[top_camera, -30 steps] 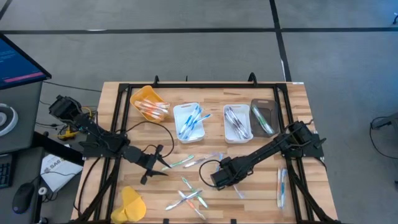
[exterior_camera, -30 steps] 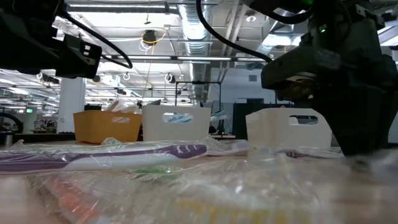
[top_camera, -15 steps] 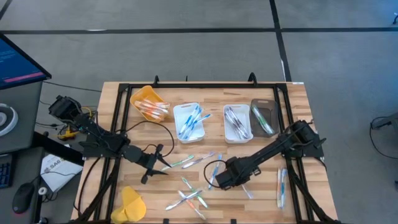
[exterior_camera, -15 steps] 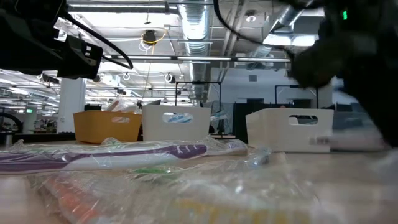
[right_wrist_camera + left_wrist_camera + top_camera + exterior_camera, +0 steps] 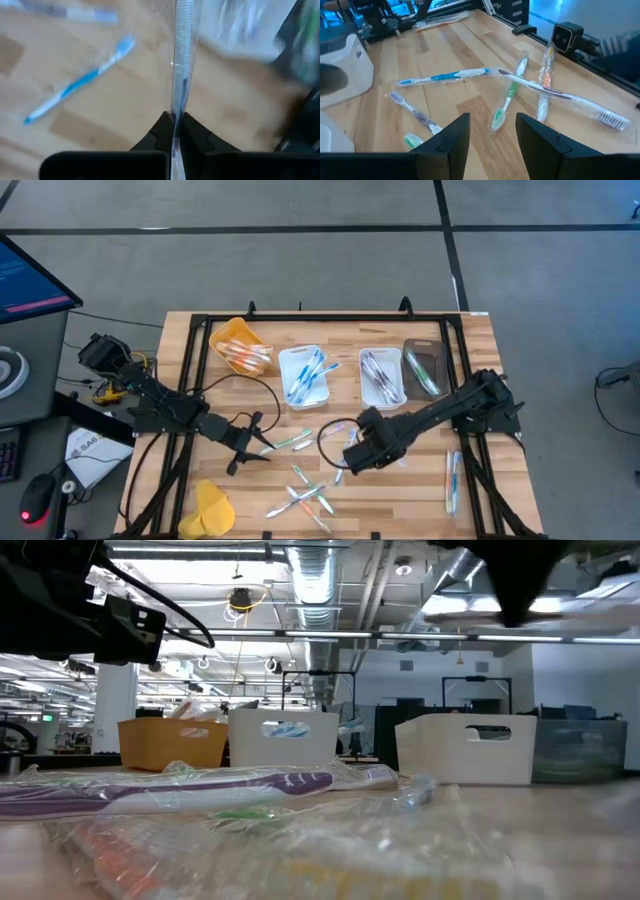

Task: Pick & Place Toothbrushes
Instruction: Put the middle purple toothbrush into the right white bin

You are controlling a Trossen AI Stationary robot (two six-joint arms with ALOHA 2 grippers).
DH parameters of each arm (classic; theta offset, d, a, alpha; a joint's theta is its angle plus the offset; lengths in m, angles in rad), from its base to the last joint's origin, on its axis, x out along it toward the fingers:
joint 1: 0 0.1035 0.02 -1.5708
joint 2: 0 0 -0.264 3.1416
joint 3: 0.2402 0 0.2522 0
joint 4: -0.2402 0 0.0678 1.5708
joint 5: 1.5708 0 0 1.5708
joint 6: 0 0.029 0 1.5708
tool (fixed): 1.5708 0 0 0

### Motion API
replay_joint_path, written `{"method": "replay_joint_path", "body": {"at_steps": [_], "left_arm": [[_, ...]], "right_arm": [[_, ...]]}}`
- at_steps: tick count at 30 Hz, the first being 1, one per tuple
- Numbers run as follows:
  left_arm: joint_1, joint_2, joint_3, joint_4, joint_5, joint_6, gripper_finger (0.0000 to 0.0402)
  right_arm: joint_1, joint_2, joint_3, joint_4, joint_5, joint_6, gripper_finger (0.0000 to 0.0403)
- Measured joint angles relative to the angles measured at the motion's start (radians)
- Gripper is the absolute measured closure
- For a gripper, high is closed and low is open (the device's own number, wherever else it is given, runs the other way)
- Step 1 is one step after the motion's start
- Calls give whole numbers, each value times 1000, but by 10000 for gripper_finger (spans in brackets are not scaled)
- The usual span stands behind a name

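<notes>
High view: probably wooden table (image 5: 470,330).

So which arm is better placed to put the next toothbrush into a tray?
The right arm. Its end effector is already shut on a wrapped toothbrush and is lifted near the white trays. The left end effector is open and empty, over loose toothbrushes on the table.

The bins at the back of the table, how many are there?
4, in a row: an orange bin at the left, two white bins in the middle, a dark bin at the right.
</notes>
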Motion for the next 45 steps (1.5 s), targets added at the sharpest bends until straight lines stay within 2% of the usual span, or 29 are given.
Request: {"method": "replay_joint_path", "body": {"at_steps": [7, 14, 18, 23, 27, 31, 36, 39, 45], "left_arm": [[1, 0, 0, 5, 0, 62, 247], [3, 0, 0, 7, -5, 65, 247], [3, 0, 0, 14, -5, 69, 247], [23, 0, 0, 26, -4, 81, 247], [52, 0, 0, 47, -15, 159, 247], [91, 0, 0, 86, -17, 190, 247], [166, 0, 0, 138, -17, 193, 247], [230, 0, 0, 161, -18, 206, 247], [355, 0, 0, 258, -22, 391, 247]], "right_arm": [[-138, -90, -71, -9, 174, -192, 397], [-293, -250, -261, 24, 197, -337, 398], [-329, -358, -414, 210, 254, -463, 398], [-383, -485, -609, 459, 259, -608, 398], [-443, -548, -699, 621, 258, -738, 398], [-512, -557, -706, 633, 242, -811, 398], [-579, -531, -707, 630, 141, -847, 398], [-592, -486, -707, 630, 115, -858, 397], [-603, -410, -706, 638, 92, -824, 397]]}}
